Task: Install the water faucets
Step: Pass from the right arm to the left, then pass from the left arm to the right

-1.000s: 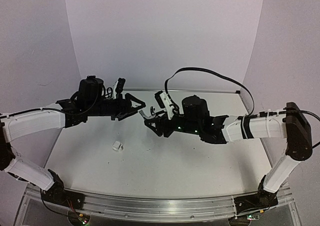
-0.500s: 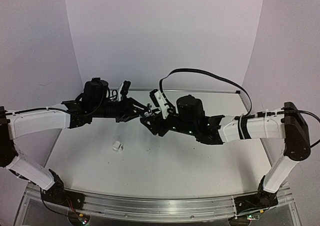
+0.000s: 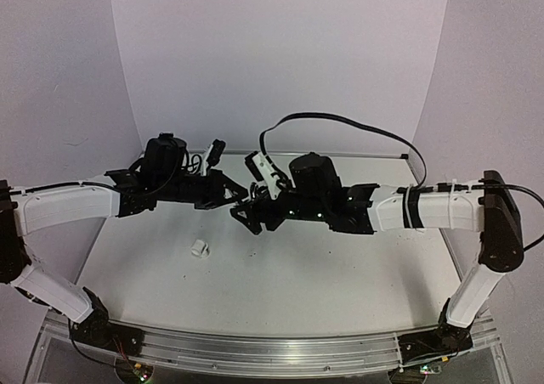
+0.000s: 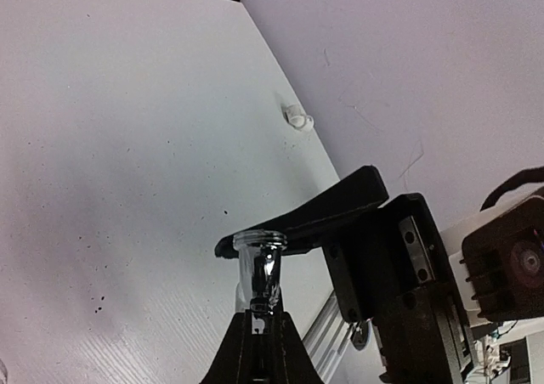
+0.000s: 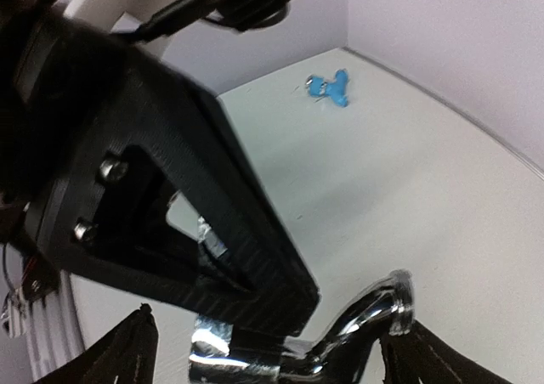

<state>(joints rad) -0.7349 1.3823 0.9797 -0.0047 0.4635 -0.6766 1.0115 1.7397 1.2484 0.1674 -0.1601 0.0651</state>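
Note:
The shiny silver faucet (image 4: 259,269) hangs in the air above the table, its stem pinched by my left gripper (image 4: 259,318), which is shut on it. My right gripper (image 5: 276,354) stands open around the same faucet (image 5: 361,329), its fingers spread to either side of it. In the top view the two grippers meet tip to tip over the middle of the table, left gripper (image 3: 235,194) against right gripper (image 3: 247,213). The blue faucet (image 5: 328,87) lies on the table near the back wall and shows only in the right wrist view.
A small white pipe fitting (image 3: 199,248) lies on the table in front of the left arm, and another white fitting (image 4: 297,117) is seen in the left wrist view. A black cable (image 3: 340,122) loops above the right arm. The table's back edge (image 3: 374,155) meets the wall.
The two grippers came together. My left gripper shut on the silver faucet that the right gripper was carrying, and the right gripper's jaws opened off it.

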